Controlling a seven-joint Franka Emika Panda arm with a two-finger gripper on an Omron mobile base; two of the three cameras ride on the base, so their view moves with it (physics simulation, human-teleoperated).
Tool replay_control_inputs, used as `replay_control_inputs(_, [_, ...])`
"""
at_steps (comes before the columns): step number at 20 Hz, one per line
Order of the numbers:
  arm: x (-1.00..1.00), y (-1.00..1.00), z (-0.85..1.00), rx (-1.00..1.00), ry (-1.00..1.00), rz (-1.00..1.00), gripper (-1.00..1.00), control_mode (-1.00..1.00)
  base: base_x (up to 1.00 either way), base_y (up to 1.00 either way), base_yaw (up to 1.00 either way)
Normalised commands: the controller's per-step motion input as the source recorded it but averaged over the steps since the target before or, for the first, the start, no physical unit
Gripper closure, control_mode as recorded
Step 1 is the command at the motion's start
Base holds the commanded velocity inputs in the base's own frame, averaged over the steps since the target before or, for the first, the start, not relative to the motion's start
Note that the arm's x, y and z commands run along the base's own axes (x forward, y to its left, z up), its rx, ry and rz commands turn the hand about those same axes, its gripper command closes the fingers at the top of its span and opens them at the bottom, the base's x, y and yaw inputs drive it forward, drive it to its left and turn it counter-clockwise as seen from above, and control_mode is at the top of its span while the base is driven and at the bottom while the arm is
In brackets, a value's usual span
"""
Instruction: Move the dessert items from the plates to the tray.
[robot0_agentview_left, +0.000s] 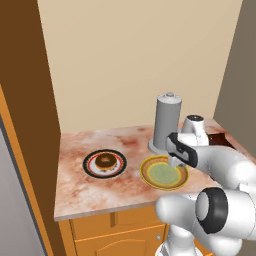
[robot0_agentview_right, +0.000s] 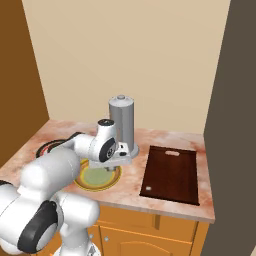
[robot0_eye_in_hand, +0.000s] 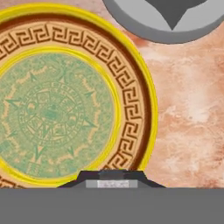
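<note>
The two-finger gripper (robot0_eye_in_hand: 112, 178), clenched on something too small to identify, is hovering over the yellow-rimmed green plate (robot0_eye_in_hand: 131, 105), with the dark brown rectangular tray (robot0_agentview_right: 171, 174) lying toward the counter's right edge.

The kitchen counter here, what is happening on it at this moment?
A white robot arm holds its gripper, shut, over the yellow-rimmed round plate with a green centre, beside the tall grey cylinder. What it grips, if anything, cannot be told. The round chocolate-brown donut lies on the black-rimmed plate. The dark brown rectangular tray holds no dessert.
</note>
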Motion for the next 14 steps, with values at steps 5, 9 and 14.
replay_control_inputs(5, [0.13, -0.99, 0.04, 0.0, 0.13, -0.02, 1.0, -1.0, 0.0, 0.0, 0.0])
replay_control_inputs(9, [0.18, -0.82, 0.06, 0.0, 0.1, 0.0, 1.0, -1.0, 0.0, 0.0, 0.0])
replay_control_inputs(14, [0.09, -0.53, 0.24, 0.0, 0.03, 0.0, 1.0, -1.0, 0.0, 0.0, 0.0])
